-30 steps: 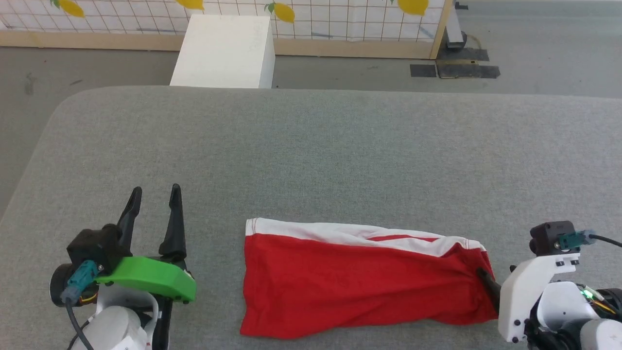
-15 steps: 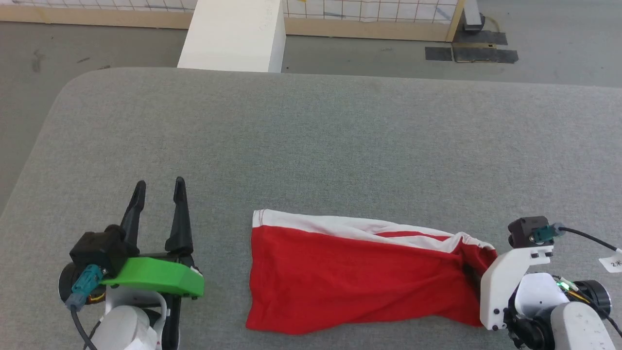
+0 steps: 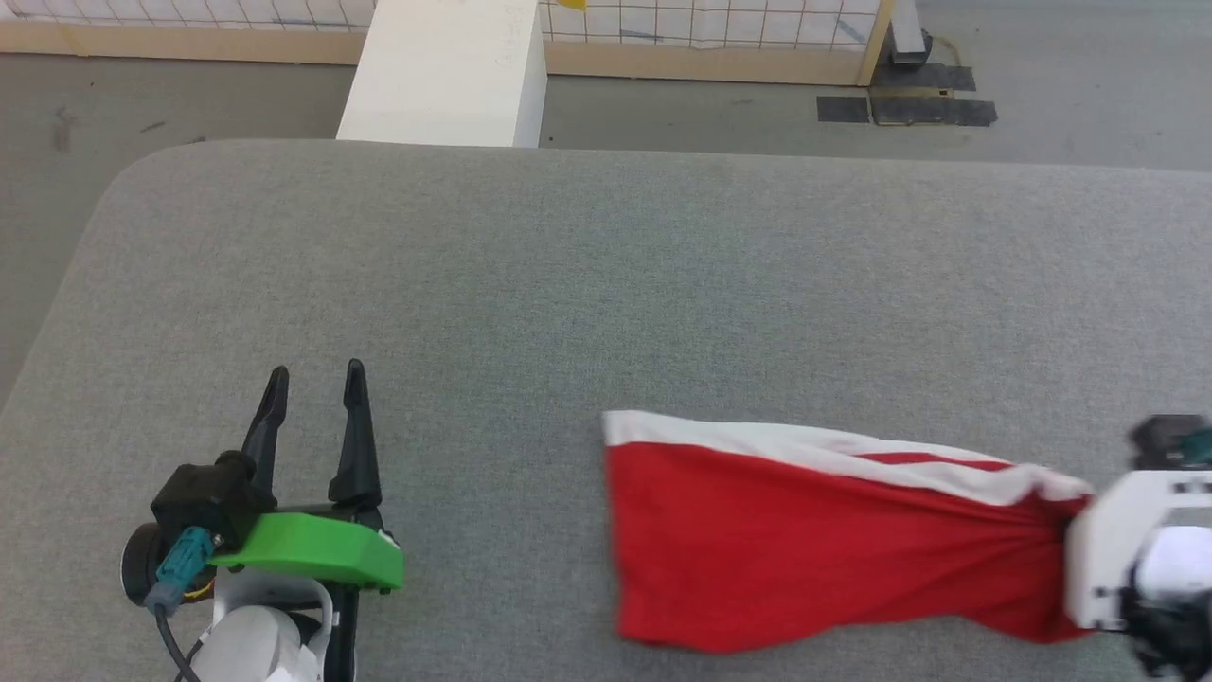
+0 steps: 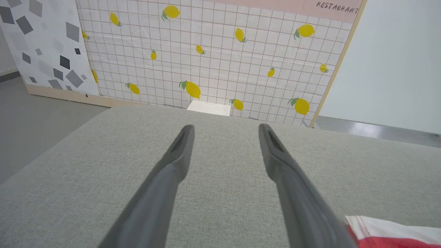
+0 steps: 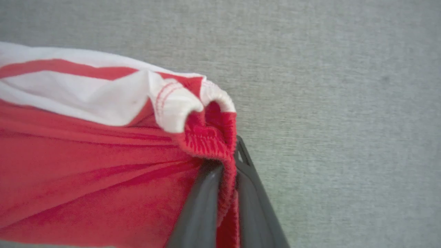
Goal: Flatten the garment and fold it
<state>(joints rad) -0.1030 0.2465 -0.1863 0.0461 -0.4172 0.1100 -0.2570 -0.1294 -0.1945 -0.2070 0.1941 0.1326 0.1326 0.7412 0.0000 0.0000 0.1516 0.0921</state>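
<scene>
Clamping the garment (image 3: 833,540) at its edge, the right hand (image 5: 227,155) has dragged it rightward; the left hand (image 3: 316,371) stays spread apart.

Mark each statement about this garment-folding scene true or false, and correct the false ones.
1. The right jaws are shut on an edge of the garment. True.
2. The left jaws grip the garment. False: they stand open over the bare table, apart from the garment.
3. The garment's white band runs along its far edge. True.
4. The white box stands on the table. False: it stands beyond the table's far edge.
</scene>
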